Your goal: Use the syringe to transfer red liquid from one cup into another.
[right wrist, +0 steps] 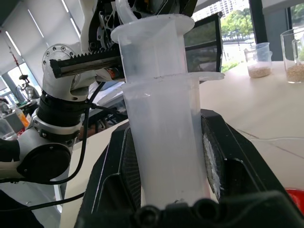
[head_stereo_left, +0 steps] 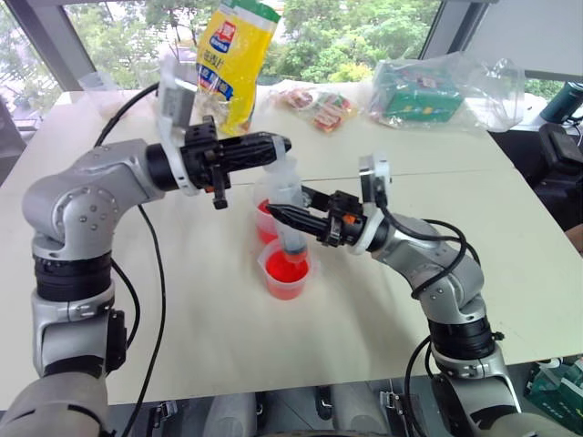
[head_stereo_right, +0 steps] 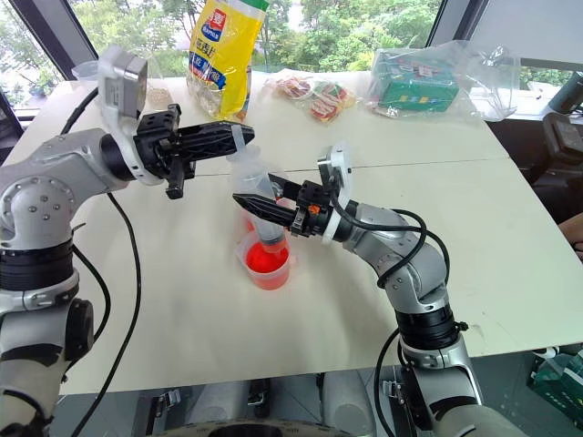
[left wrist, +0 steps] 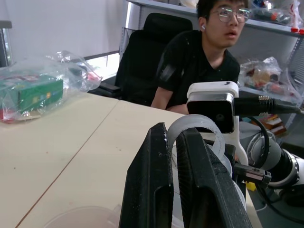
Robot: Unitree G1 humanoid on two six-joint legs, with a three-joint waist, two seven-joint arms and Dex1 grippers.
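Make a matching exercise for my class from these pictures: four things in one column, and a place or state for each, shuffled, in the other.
Things:
1. syringe
2. near cup
3. yellow bag
4. left gripper

Places or states:
A. at the table's far edge
B. closed on the plunger top
C. upright, barrel clamped by the right gripper
D. holds red liquid, under the syringe tip

Pairs: 1-C, 2-D, 3-A, 4-B

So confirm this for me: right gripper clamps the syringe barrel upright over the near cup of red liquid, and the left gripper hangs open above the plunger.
One thing is wrong: the left gripper is not open. Its fingers are shut on the plunger's ring, as the left wrist view shows. The rest holds: the right gripper clamps the syringe upright over the near cup of red liquid.
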